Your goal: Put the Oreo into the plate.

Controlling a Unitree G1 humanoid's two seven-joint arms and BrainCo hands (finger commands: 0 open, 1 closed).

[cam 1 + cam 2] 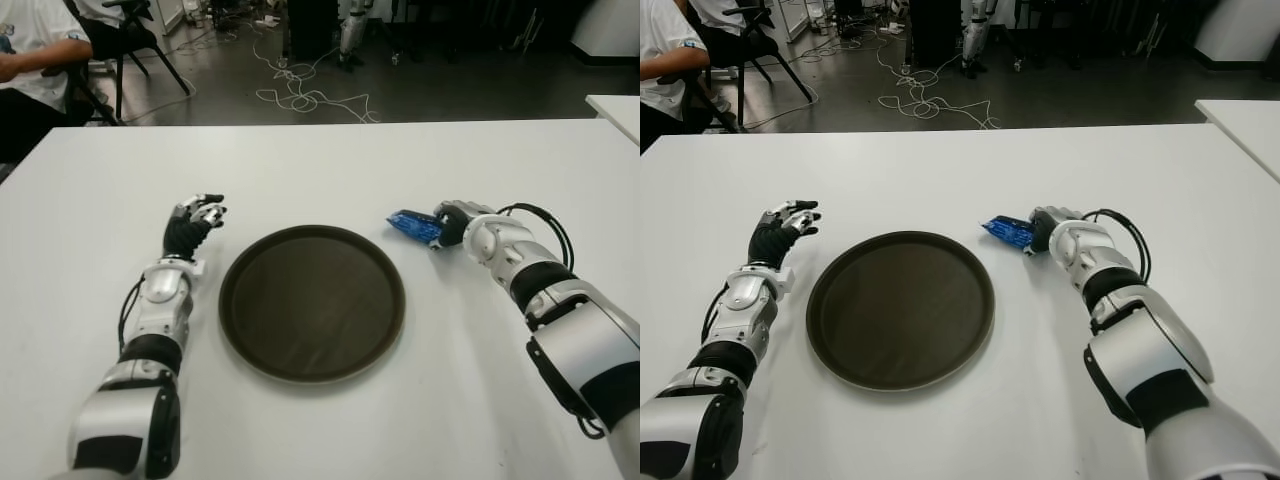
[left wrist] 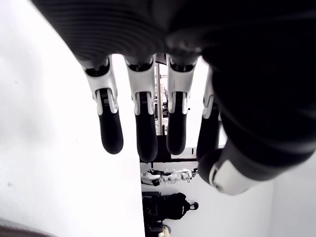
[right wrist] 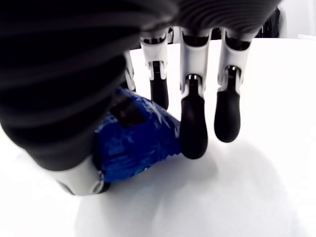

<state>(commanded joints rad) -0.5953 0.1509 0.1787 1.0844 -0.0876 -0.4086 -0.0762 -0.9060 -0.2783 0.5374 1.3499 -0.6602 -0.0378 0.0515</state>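
A blue Oreo packet (image 1: 412,226) lies on the white table (image 1: 330,170), just right of the round dark brown plate (image 1: 312,302), which holds nothing. My right hand (image 1: 455,222) sits over the packet's right end. In the right wrist view the packet (image 3: 133,138) lies between the thumb and the fingers (image 3: 193,133), which hang nearly straight with their tips past its edge; the thumb is against its side. The packet is still flat on the table. My left hand (image 1: 195,222) shows left of the plate, its fingers (image 2: 143,133) relaxed and holding nothing.
A seated person (image 1: 30,60) and a chair (image 1: 130,40) are at the far left beyond the table. Cables (image 1: 300,95) lie on the floor behind. A second white table's corner (image 1: 615,105) shows at the far right.
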